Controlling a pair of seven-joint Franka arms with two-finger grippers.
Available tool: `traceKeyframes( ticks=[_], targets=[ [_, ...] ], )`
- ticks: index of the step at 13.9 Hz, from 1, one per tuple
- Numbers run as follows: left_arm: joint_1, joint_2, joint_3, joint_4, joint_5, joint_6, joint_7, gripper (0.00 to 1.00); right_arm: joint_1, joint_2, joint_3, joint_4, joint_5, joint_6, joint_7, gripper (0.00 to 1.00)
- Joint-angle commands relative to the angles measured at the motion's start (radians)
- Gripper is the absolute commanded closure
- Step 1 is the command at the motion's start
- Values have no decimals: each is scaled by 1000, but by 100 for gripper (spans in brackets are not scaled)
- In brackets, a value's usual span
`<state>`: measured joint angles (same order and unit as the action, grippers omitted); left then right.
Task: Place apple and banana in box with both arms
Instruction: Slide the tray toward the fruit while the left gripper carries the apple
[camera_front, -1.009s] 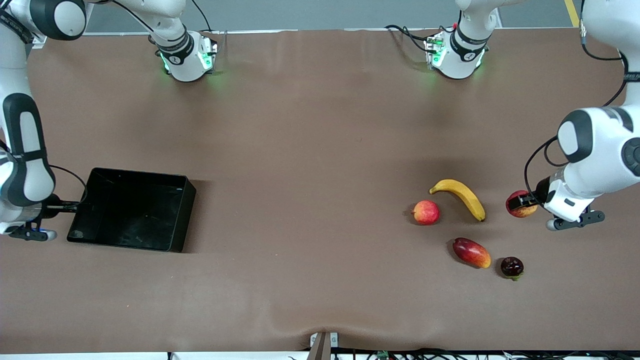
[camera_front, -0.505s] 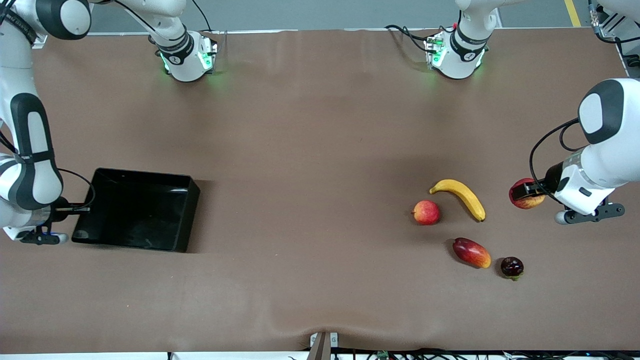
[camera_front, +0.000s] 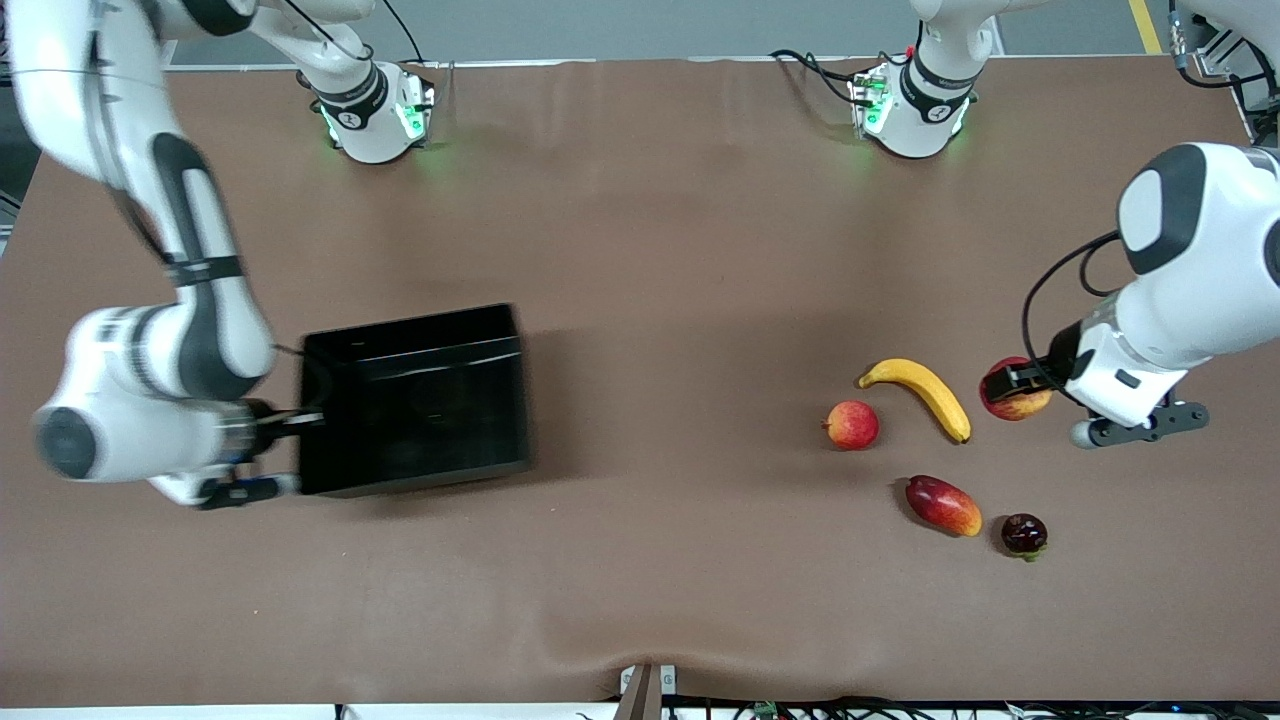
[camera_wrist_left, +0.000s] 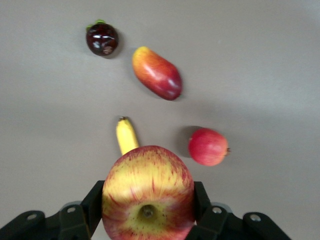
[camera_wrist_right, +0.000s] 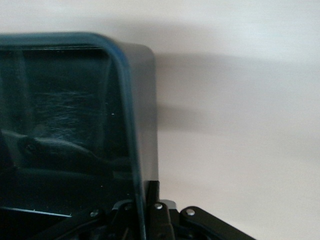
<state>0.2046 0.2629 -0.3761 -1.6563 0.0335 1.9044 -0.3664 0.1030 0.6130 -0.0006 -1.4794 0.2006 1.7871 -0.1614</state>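
Note:
My left gripper (camera_front: 1022, 385) is shut on the apple (camera_front: 1008, 405), red with yellow streaks, and holds it above the table beside the banana's dark tip. In the left wrist view the apple (camera_wrist_left: 148, 195) sits between both fingers, stem dimple toward the camera. The yellow banana (camera_front: 920, 393) lies on the brown table, its end also showing in that view (camera_wrist_left: 126, 136). My right gripper (camera_front: 300, 420) is shut on the end wall of the black box (camera_front: 415, 400) at the right arm's end. In the right wrist view the wall's edge (camera_wrist_right: 131, 150) runs between the fingers. The box is empty.
A pinkish round fruit (camera_front: 852, 424) lies beside the banana. Nearer the front camera lie a red-yellow mango (camera_front: 943, 505) and a small dark fruit (camera_front: 1024, 534). The arm bases (camera_front: 375, 110) (camera_front: 915, 105) stand along the table's back edge.
The right arm has swung the box well toward the middle of the table, turning it. The left gripper, still holding the apple, rose a little and shifted toward the banana.

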Motion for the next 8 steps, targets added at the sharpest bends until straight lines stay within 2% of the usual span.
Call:
traceKeyframes(
  ticks=[1, 4, 8],
  targets=[
    [1, 4, -59, 35, 5, -27, -103, 100, 115, -7, -12, -19, 65, 14, 77, 100],
    [-16, 15, -125, 36, 8, -25, -262, 100, 234, 4, -10, -44, 68, 69, 209, 100],
    [-132, 54, -133, 38, 13, -13, -431, 100, 410, 2, -12, -123, 66, 266, 518, 100]
  ],
)
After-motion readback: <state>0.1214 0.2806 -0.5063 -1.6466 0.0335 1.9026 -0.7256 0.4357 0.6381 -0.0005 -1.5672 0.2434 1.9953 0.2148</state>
